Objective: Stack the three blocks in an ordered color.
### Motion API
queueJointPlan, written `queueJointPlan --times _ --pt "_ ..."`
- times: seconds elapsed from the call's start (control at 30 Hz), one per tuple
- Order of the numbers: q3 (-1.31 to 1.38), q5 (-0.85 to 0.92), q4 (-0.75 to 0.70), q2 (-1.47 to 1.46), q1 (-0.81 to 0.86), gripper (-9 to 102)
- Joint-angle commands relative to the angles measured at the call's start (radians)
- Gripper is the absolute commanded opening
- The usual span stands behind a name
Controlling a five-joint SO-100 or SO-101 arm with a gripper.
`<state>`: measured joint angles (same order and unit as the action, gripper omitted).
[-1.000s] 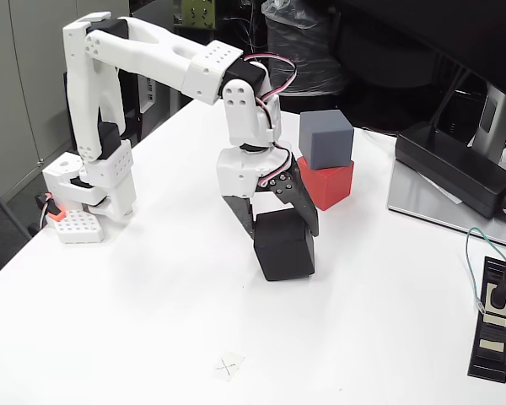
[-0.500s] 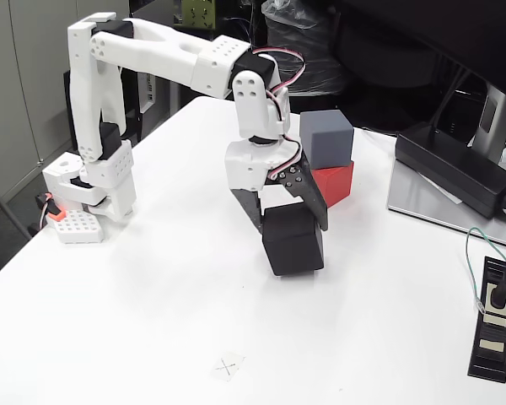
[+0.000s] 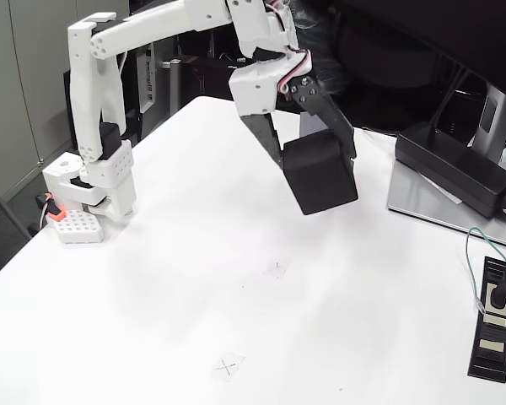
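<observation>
In the fixed view the white arm reaches from its base at the tabletop's left edge up and across toward the far right, and its claw (image 3: 318, 169) is clenched on the black block (image 3: 320, 173) — one dark finger runs down the block's left side, the other down its right. The black block hangs tilted in the air, clear of the tabletop (image 3: 194, 278), over the far-right part of the surface, and it fills the space just in front of where a sliver of gray (image 3: 310, 124) shows between the fingers above it; whether that sliver is the gray block cannot be told for certain, and a red block cannot be made out behind the claw. Pink and white wires loop along the wrist above the claw. Near the tabletop's right edge a long black power adapter (image 3: 451, 166) lies on a flat silver stand base (image 3: 422, 205), well apart from the held block. Toward the near-right corner a slim black device (image 3: 493, 325) lies with a thin green cable (image 3: 489, 253) curling into it. At the near edge, about midway, a small cross mark (image 3: 228, 366) sits on the white surface — flat and alone. By the left edge, beside the arm's base, an orange-and-white clamp piece (image 3: 67, 221) rests at the tabletop's rim.
</observation>
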<state>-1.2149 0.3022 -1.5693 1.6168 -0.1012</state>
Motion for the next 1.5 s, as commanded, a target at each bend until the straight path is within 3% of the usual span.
queueJointPlan --times 0.0,0.13,0.47,0.8,1.47 --pt "0.126 -0.011 -0.015 0.031 -0.017 -1" --pt "0.132 -0.012 -0.015 0.129 -0.043 -1" --pt "0.037 -0.094 -0.015 0.436 -0.321 -1" --pt "-0.129 -0.255 -0.015 0.436 -0.601 -1" --pt "-0.061 -0.278 -0.014 0.235 -0.615 -1"
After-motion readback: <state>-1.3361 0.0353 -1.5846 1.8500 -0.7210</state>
